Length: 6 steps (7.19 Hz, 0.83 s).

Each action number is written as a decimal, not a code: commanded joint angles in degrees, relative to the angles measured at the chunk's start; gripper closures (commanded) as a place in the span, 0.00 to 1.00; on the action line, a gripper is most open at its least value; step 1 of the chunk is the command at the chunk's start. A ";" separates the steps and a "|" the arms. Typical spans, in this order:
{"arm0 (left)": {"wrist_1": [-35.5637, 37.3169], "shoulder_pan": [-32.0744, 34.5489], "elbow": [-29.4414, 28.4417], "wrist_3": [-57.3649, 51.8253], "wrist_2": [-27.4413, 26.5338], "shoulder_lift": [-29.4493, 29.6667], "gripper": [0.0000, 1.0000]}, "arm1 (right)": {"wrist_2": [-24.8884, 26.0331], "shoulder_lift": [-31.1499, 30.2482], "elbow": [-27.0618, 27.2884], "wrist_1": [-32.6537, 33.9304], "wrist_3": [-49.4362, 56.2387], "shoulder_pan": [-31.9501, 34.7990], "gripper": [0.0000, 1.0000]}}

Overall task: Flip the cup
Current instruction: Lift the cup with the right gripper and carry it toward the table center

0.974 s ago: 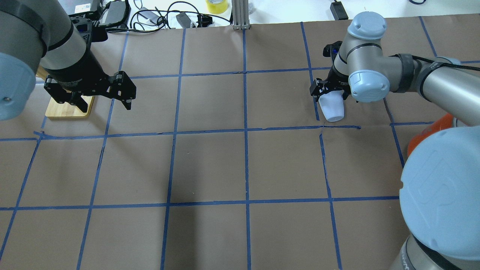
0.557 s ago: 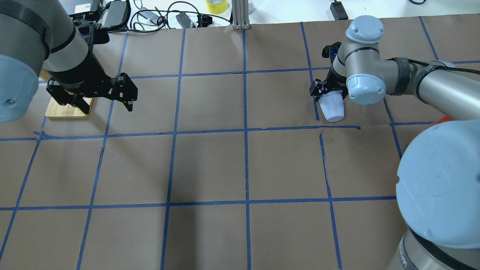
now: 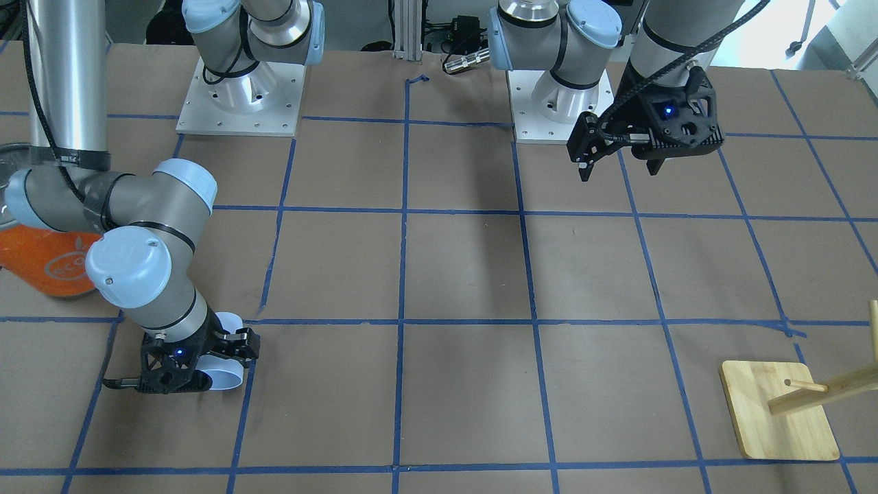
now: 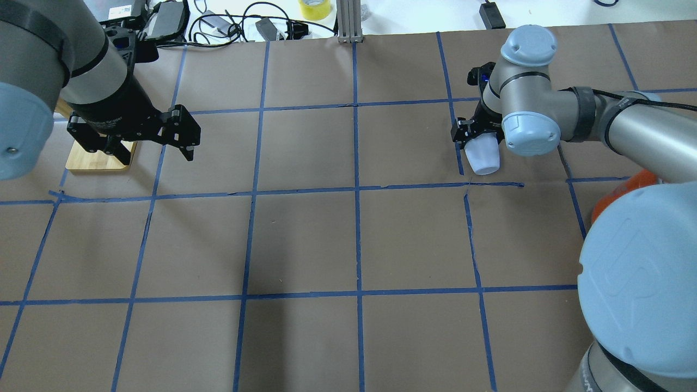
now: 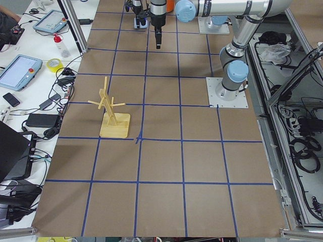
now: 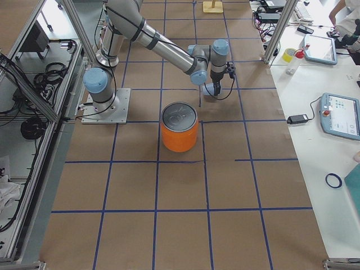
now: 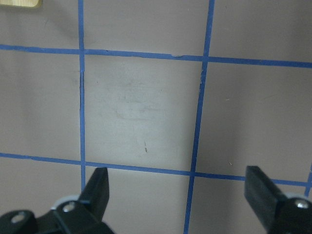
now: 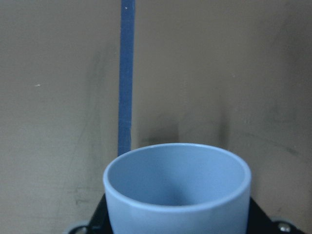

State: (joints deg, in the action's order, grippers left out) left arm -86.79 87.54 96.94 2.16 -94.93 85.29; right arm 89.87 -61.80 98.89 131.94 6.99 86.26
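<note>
The pale lavender-blue cup (image 4: 482,159) is held in my right gripper (image 4: 480,142), which is shut on its upper wall near the rim. The cup hangs tilted close over the brown table paper, its rounded base toward the robot's side. In the right wrist view its open mouth (image 8: 178,183) faces the camera, blue inside. It also shows in the front-facing view (image 3: 226,376) under the right gripper (image 3: 206,363), and small in the exterior right view (image 6: 212,90). My left gripper (image 4: 152,152) is open and empty above the table, far from the cup; its fingertips (image 7: 100,180) stand wide apart.
A large orange can with a silver lid (image 6: 180,126) (image 3: 41,267) stands near the right arm. A wooden peg rack on a bamboo base (image 3: 778,412) stands by the left gripper (image 4: 101,158). Cables and a yellow tape roll (image 4: 315,8) lie beyond the far edge.
The right wrist has turned slightly and the cup in it looks a little shorter, tipped a bit more upright. The left gripper has barely moved.
</note>
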 commanded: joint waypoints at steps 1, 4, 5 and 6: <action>0.12 -0.08 0.00 0.21 -0.08 0.22 0.00 | -0.13 -2.61 -1.41 -0.10 4.83 2.93 1.00; 1.08 -1.83 -1.40 -0.31 -0.60 0.75 0.00 | -0.21 -3.07 -5.45 -0.18 14.59 18.81 1.00; 1.18 -5.67 -2.36 -0.32 0.01 1.36 0.00 | -0.83 -2.46 -5.81 0.33 22.20 21.55 1.00; 1.27 -9.71 -2.72 -0.32 0.71 2.24 0.00 | -0.92 -1.49 -5.90 0.43 29.58 22.63 1.00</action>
State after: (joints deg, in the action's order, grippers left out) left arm -85.74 82.46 94.93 1.92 -94.96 86.57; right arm 89.24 -64.21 93.46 132.16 27.64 106.21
